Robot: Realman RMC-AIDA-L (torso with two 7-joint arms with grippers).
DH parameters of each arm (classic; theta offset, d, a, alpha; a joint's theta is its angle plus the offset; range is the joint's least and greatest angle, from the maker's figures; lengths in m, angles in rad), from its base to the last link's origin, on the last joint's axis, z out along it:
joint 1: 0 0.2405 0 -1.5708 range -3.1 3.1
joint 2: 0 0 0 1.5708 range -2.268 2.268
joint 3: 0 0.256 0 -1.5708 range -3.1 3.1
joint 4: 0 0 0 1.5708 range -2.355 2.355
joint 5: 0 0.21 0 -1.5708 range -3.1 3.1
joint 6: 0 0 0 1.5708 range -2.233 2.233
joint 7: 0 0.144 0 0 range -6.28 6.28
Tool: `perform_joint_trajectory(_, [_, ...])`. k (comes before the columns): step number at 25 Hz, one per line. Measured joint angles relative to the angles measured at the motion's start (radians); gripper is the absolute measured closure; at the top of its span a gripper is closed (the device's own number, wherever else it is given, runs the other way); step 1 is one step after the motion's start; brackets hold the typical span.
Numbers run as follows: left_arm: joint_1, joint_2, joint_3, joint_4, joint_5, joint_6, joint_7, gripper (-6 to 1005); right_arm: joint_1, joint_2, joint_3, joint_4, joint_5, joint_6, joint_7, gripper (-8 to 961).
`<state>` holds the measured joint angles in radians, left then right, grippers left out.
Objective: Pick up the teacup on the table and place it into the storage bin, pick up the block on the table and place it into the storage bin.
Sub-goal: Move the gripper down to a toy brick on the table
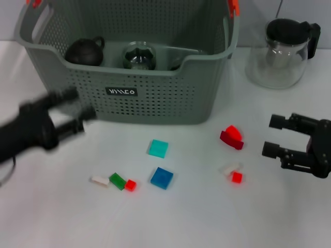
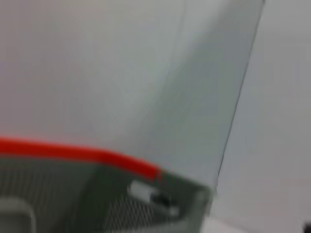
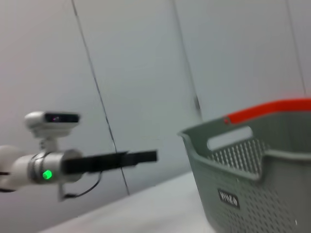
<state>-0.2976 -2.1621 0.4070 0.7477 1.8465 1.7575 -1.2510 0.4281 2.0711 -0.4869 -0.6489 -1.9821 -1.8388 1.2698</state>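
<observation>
The storage bin (image 1: 155,98) is parked at the desk's (image 1: 207,217) far edge, with a dark teacup (image 1: 85,51) already sat inside at its left end. Loose blocks are scattered nearer the front edge, a blue block (image 1: 162,177) about mid-desk. The left claw (image 1: 77,111) is held wide open and empty just beside the bin's front-left wall. The right claw (image 1: 274,135) is spread open too, nothing gripped, near the right edge.
</observation>
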Motion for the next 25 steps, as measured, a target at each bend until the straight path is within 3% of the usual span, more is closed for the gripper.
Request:
perform_joint_trajectory(8, [0.009, -0.005, 0.001, -0.195, 0.191, -0.092, 0.278, 294, -0.003, 0.006, -0.006, 0.001, -0.031, 0.017, -0.001, 152])
perform_joint_trajectory(15, [0.011, -0.009, -0.049, -0.403, 0.195, -0.255, 0.623, 295, -0.002, 0.008, -0.006, 0.002, -0.031, 0.013, 0.003, 153])
perform_joint_trajectory(25, [0.099, -0.008, -0.142, -0.403, 0.201, -0.236, 0.654, 296, -0.002, 0.009, -0.001, 0.002, -0.026, 0.010, 0.010, 155])
